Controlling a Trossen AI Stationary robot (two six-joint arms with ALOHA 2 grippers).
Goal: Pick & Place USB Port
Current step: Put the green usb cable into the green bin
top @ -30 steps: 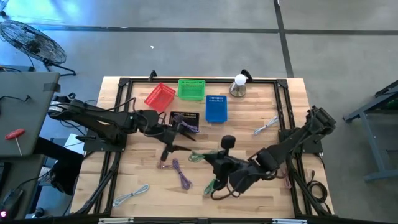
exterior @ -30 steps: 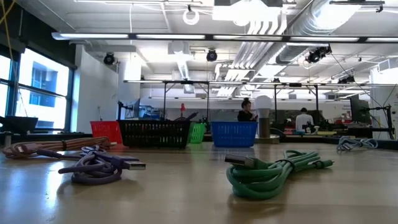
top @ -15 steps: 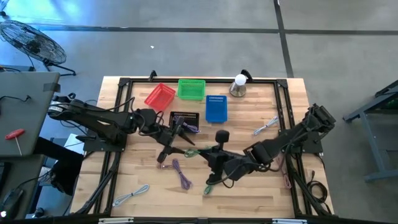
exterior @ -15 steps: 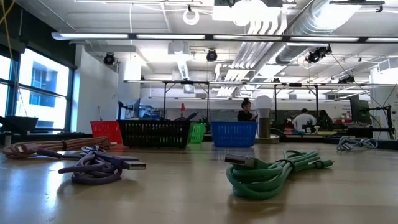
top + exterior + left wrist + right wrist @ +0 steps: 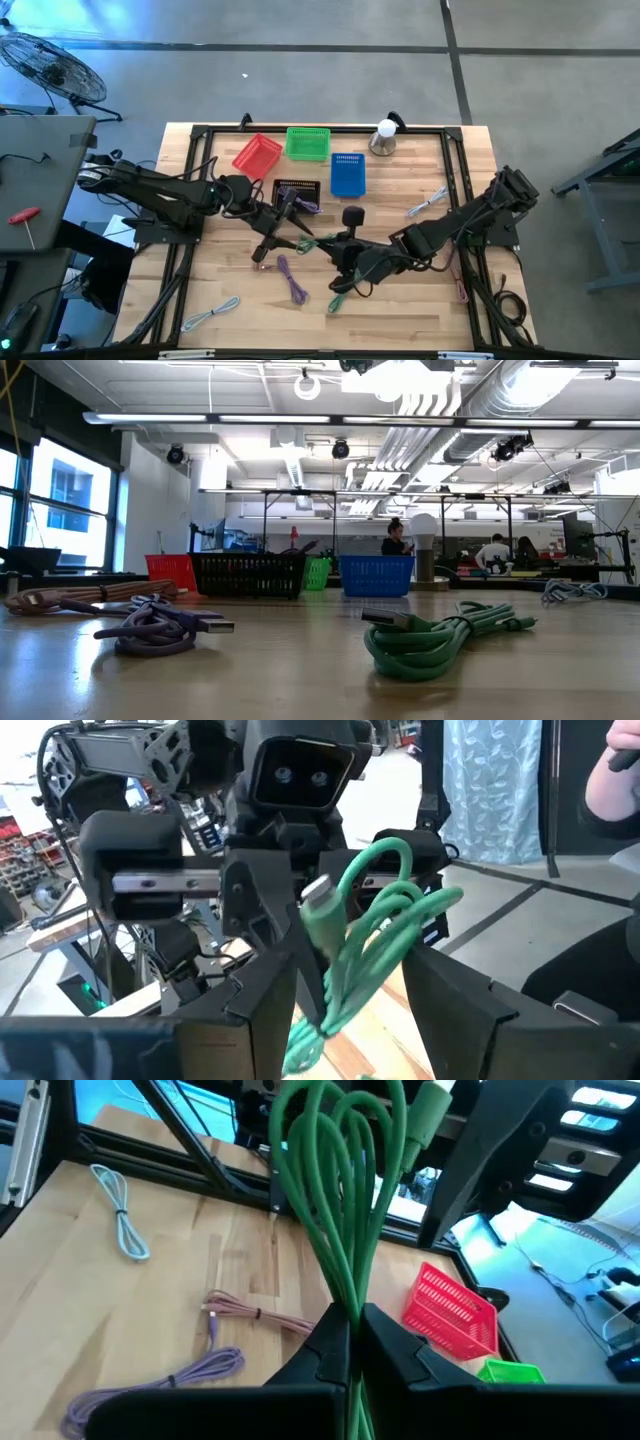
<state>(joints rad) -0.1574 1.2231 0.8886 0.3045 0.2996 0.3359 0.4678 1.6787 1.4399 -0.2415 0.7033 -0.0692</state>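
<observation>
A coiled green USB cable (image 5: 318, 244) is held up between the two arms over the table's middle. My right gripper (image 5: 352, 1320) is shut on it; the loops and the plug (image 5: 430, 1105) reach out past the fingertips. My left gripper (image 5: 350, 970) is open and faces the right one (image 5: 335, 255), with one finger on either side of the same coil (image 5: 370, 920). A second green cable (image 5: 338, 297) lies flat on the table nearer the near edge and also shows in the low view (image 5: 430, 640). My right gripper pinches several strands of the green coil together (image 5: 345, 1295) between its two fingers. It comes in about level from the table's right. The coil is lifted clear of the table. My left gripper's finger (image 5: 265, 1000) stands close beside the strands; whether it touches them, I cannot tell.
A purple cable (image 5: 291, 280), a pink cable (image 5: 262, 262) and white cables (image 5: 210, 315) (image 5: 428, 203) lie on the wood. Red (image 5: 257, 155), green (image 5: 308, 143), blue (image 5: 347, 174) and black (image 5: 295, 190) baskets stand toward the far edge, beside a small lamp (image 5: 384, 135).
My right arm has moved toward the far edge and a little left, carrying the green coil closer to the left gripper.
</observation>
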